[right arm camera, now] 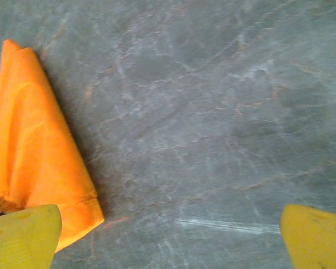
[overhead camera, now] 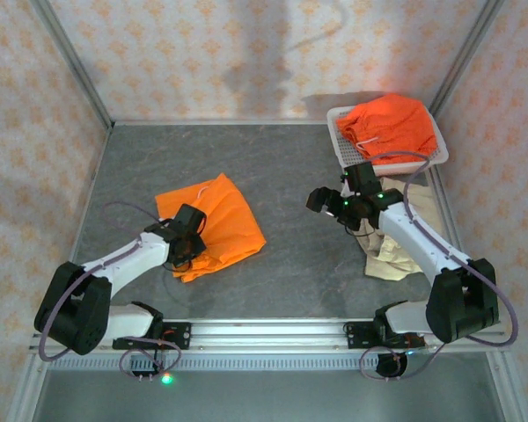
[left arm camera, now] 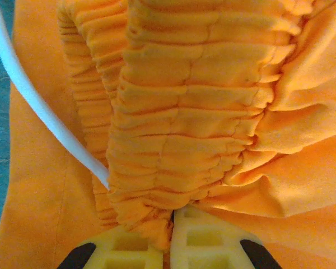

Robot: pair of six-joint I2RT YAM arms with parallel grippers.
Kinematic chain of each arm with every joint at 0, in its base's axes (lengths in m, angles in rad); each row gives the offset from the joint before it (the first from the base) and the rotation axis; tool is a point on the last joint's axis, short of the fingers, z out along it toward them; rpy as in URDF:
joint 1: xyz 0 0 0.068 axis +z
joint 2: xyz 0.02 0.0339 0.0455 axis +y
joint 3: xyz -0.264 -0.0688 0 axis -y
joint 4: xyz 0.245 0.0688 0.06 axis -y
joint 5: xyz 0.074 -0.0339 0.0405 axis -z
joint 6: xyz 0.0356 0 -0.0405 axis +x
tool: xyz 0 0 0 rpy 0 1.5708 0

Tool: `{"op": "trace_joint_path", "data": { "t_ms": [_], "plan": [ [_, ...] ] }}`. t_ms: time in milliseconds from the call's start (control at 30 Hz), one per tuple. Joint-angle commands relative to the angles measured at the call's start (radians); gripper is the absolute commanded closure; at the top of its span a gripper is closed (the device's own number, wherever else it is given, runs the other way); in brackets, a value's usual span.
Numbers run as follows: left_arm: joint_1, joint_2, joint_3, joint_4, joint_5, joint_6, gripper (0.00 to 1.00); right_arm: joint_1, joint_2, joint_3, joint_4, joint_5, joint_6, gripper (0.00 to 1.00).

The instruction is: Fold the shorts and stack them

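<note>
One pair of orange shorts (overhead camera: 220,215) lies folded on the grey table, left of centre. My left gripper (overhead camera: 187,244) sits at its near edge. In the left wrist view the yellow jaws (left arm camera: 172,238) are shut on the gathered elastic waistband (left arm camera: 185,123), and a white drawstring (left arm camera: 39,106) runs past on the left. A second orange pair (overhead camera: 389,123) is heaped in the white basket. The beige shorts (overhead camera: 396,255) lie crumpled under my right arm. My right gripper (overhead camera: 326,204) hovers open over bare table (right arm camera: 171,238), with a corner of the orange shorts (right arm camera: 33,151) at its left finger.
The white mesh basket (overhead camera: 341,145) stands at the back right against the wall. Patterned walls close off the left, back and right sides. Bare grey table (overhead camera: 290,176) lies between the two arms, and a metal rail (overhead camera: 264,330) runs along the near edge.
</note>
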Motion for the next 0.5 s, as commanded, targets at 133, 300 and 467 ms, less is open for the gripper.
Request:
{"op": "trace_joint_path", "data": {
  "t_ms": [133,300,467],
  "plan": [
    [-0.014,0.052,0.005,0.077,0.08,0.04,0.97,0.096,0.122,0.121,0.024,-0.051,-0.05,0.01],
    [-0.154,0.11,0.12,0.057,0.047,0.075,1.0,0.11,0.19,0.173,0.013,-0.03,-0.061,0.01],
    [-0.241,0.208,0.333,0.03,0.089,0.114,1.0,0.084,0.119,0.158,-0.04,0.084,-0.085,0.01]
  ]
}}
